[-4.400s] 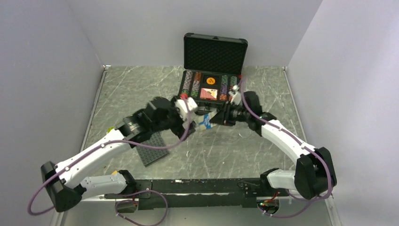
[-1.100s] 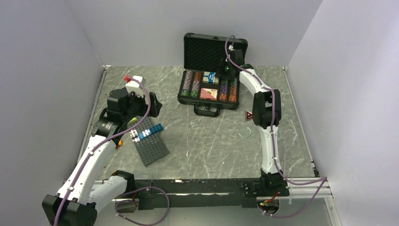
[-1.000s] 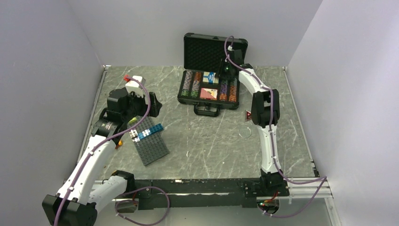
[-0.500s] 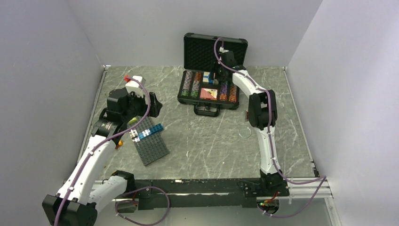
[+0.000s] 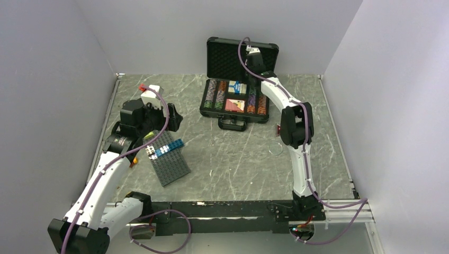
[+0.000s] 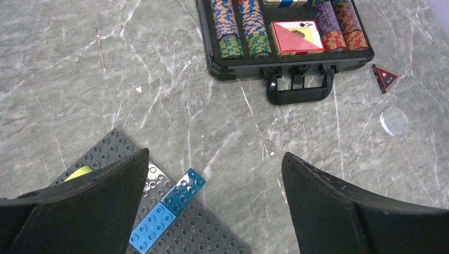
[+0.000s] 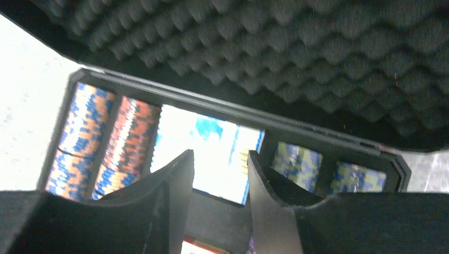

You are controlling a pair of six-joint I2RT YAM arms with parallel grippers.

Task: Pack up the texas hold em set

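I'm looking down on a grey marble-patterned tabletop (image 5: 238, 159) with pale veins. Three plain, pale walls box it in: the left wall (image 5: 47, 79), the far wall (image 5: 159, 32) and the right wall (image 5: 392, 95). A thin metal rail (image 5: 110, 95) edges the table's left side. The light is soft and even, and shadows are faint.

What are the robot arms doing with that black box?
The right hand hangs open over the open black hard case, just above a blue and white card deck lying in its tray beside striped chip rows. The left hand is wide open and empty, above the dark grey studded plate. A red triangle and a clear round disc lie on the grey marble table, not yet packed.
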